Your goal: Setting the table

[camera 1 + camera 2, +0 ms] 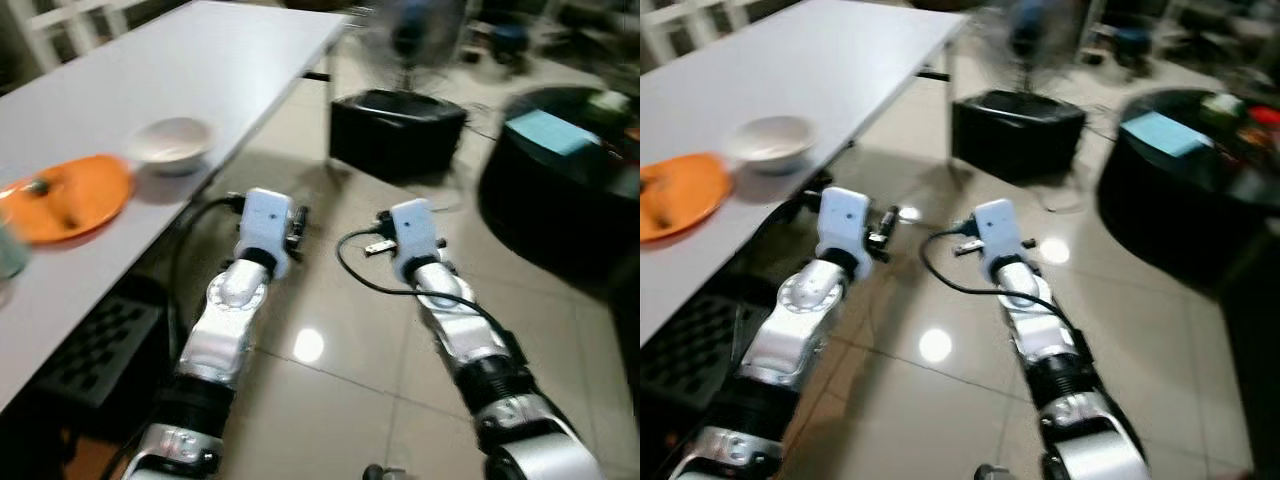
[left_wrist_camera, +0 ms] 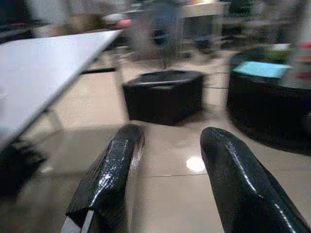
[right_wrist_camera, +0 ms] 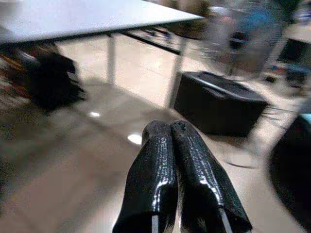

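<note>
From my seat the white bowl (image 1: 172,143) and orange plate (image 1: 62,196) sit on the white table (image 1: 150,70) off to my left, nearer the left gripper (image 2: 170,160), fingers apart and empty, than the right gripper (image 3: 171,145), fingers pressed together; the head views alone show the dishes.

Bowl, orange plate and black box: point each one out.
Bowl (image 1: 172,143), left eye view, on its white side.
Orange plate (image 1: 70,196), left eye view, on its middle.
Black box (image 1: 397,131), left eye view, on its front face.
</note>
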Robot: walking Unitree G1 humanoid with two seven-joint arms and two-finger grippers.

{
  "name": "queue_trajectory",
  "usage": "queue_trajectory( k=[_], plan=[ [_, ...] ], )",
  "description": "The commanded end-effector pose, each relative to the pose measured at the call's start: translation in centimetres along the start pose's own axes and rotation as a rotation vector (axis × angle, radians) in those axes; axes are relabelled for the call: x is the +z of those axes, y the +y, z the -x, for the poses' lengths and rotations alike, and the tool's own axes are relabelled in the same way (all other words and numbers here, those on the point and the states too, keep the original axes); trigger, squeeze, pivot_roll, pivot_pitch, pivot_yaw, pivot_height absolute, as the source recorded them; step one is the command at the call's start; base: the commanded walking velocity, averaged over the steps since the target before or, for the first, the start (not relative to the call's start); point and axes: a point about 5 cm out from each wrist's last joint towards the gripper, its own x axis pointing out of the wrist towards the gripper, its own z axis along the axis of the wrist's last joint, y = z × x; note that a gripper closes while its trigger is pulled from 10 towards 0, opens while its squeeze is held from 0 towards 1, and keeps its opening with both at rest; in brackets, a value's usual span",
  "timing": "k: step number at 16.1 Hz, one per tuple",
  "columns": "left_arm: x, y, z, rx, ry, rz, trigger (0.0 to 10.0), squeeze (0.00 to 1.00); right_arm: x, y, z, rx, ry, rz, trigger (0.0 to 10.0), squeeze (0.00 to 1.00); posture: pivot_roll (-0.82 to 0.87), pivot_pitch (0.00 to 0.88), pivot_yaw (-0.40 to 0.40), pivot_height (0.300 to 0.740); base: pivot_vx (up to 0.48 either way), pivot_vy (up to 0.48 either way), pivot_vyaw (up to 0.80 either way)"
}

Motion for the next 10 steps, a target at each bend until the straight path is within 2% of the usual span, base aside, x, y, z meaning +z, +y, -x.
queue_trajectory(
  k=[1,5,10],
  plan=[
    [0.2,0.4,0.0,-0.008,-0.006,-0.031,10.0,0.00,1.1,0.5,-0.2,0.006,-0.054,0.012,10.0,0.00,-0.02,0.010,0.041,0.740,0.469,0.000,0.00],
    [0.4,-0.4,-0.3,-0.061,-0.021,-0.050,10.0,0.00,1.0,0.4,0.2,-0.008,-0.067,0.007,10.0,0.00,-0.03,0.014,0.060,0.740,0.472,0.000,0.00],
    [0.5,-0.6,-0.4,-0.077,-0.014,-0.055,10.0,0.00,0.8,0.2,0.5,-0.015,-0.068,0.017,10.0,0.00,-0.05,0.024,0.066,0.740,0.471,0.000,0.00]
  ],
)
